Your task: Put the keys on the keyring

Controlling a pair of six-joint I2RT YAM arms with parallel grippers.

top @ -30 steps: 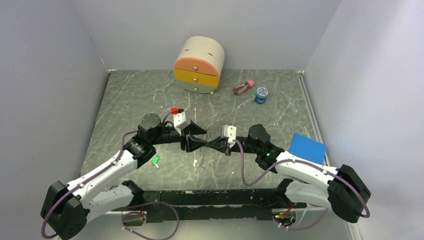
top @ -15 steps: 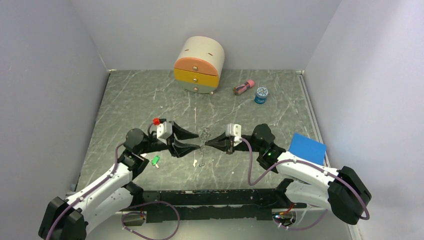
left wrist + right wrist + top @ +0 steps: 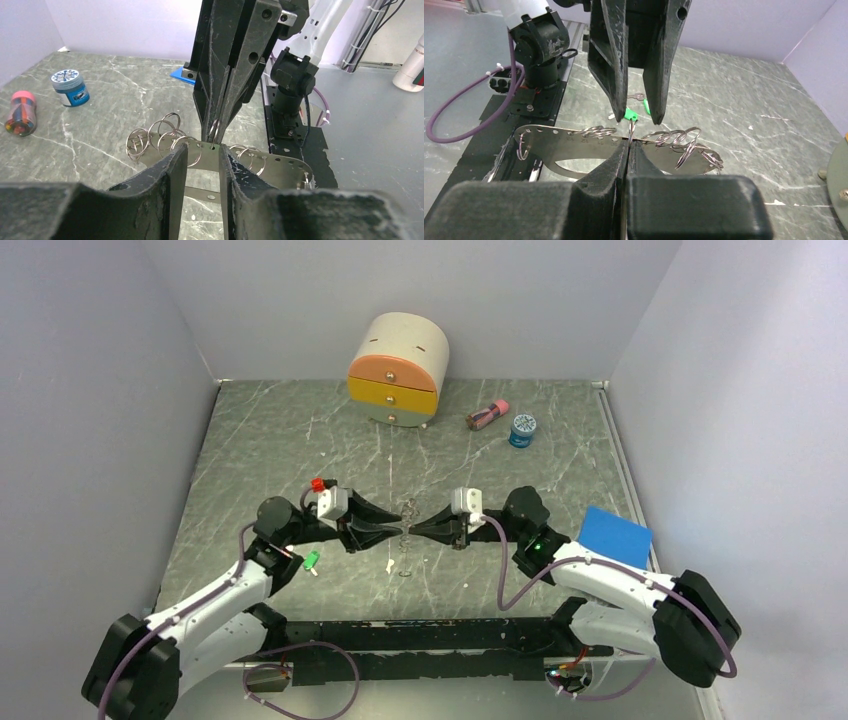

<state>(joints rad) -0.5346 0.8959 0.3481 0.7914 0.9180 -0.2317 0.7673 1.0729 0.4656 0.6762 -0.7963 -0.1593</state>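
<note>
Since a second ago the left arm has drawn back toward the left and its claw (image 3: 385, 530) has narrowed, so that it now points tip to tip at the right claw (image 3: 418, 529) over the middle of the counter (image 3: 260, 440).

The right claw is clamped tight on a thin silvery ring, the keyring (image 3: 630, 131), which stands upright between its fingertips. That ring hangs from a hole in a flat curved metal plate (image 3: 272, 162) that carries a row of further silvery rings (image 3: 162, 132) along its edge. The plate is held off the counter, level, between the two claws. The left claw's jaws stand a narrow gap apart, both on the same side of the plate, facing the gripped ring; whether its pads press the plate cannot be told from either wrist view.

One of the keys (image 3: 311, 561), with a bright green head, lies on the counter just beside the left forearm, apart from both claws. In the right wrist view a green head (image 3: 630, 115) shows just behind the gripped ring, between the left claw's fingertips, but whether it touches anything is unclear. The plate's further rings show on both sides of the meeting point of the claws.

At the back stand a round drawer box (image 3: 398, 370), a pink tube (image 3: 487, 415) and a small blue jar (image 3: 522, 430). A blue square (image 3: 614, 536) lies near the right arm.
</note>
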